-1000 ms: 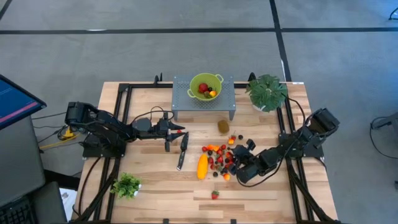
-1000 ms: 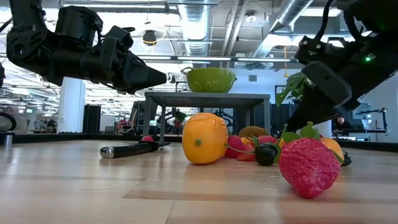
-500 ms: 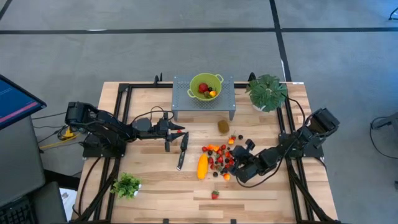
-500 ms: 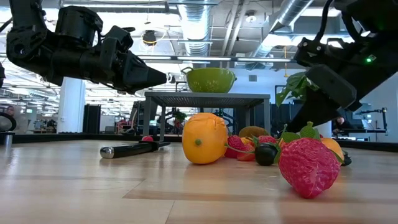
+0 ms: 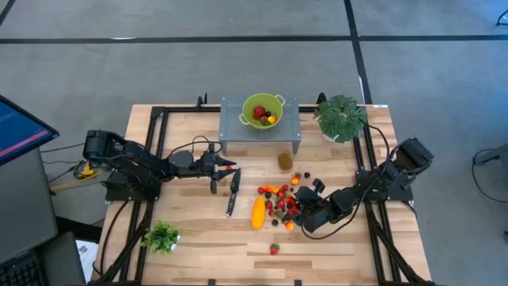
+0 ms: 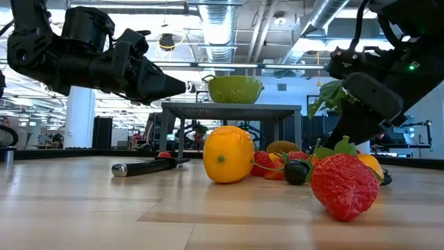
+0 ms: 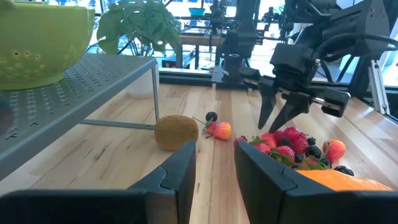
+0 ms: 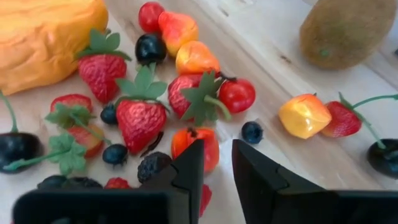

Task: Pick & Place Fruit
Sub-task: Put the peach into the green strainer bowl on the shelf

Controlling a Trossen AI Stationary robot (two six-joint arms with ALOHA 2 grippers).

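Lone strawberry: nearest the front edge of the table, apart from the rest of the fruit.
Small plant: front left corner area, near the frame rail.
Table: pale wood planks, edged by a black frame.
Long fruit: yellow-orange, lying on the left side of the pile.
Pile: strawberries and red, orange and dark balls scattered close together mid-table.
Right gripper: low over the pile's right side, fingers a narrow gap apart, nothing between them; an orange piece lies just under the gap.
Knife: flat on the wood, left of the pile.
Left gripper: hangs above the table left of the knife, pointing toward the pile, fingers slightly parted and empty.
Kiwi: just in front of the rack, behind the pile.
Rack: grey perforated metal stand at the back.
Colander: green, on the rack, with a few red and yellow pieces inside.
Large plant: back right corner.
Room: grey floor with dark lines; a monitor at the left; ceiling ducts in the low view.
Hard to see: from above, the right fingertips blend into the dark fruit; in the low view the kiwi is half hidden behind the pile.
Change: in the low view the right arm sits a touch lower than half a second ago; fruit, knife and left arm lie as before.
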